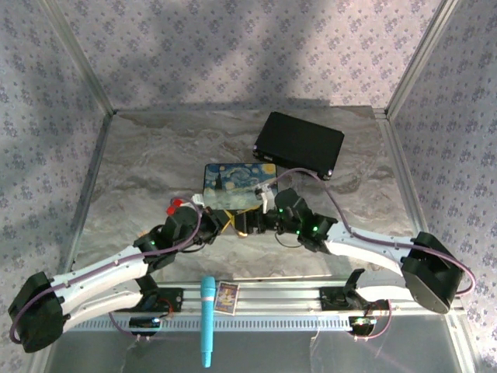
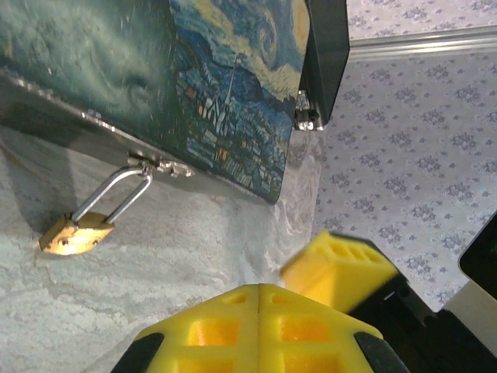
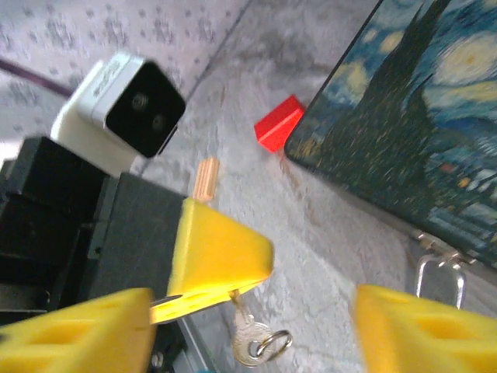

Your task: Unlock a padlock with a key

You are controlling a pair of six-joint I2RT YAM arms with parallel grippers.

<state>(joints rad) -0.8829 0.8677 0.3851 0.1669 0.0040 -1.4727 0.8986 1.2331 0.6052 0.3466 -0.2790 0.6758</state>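
The brass padlock (image 2: 76,231) is seen hung by its shackle from the hasp (image 2: 159,165) on the near edge of the starry-night box (image 2: 225,85), mid-bench, with its body laid on the marbled bench (image 2: 194,249). The key (image 3: 247,346) is clamped between the closed fingers of the left gripper (image 2: 258,299). The fingers of the right gripper (image 3: 252,311) are spread wide apart on either side of it.

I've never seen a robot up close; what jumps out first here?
A box painted like a starry night sits mid-table, a tiny brass padlock hanging from its hasp. Just in front, the left gripper, bright yellow, pinches a small key.
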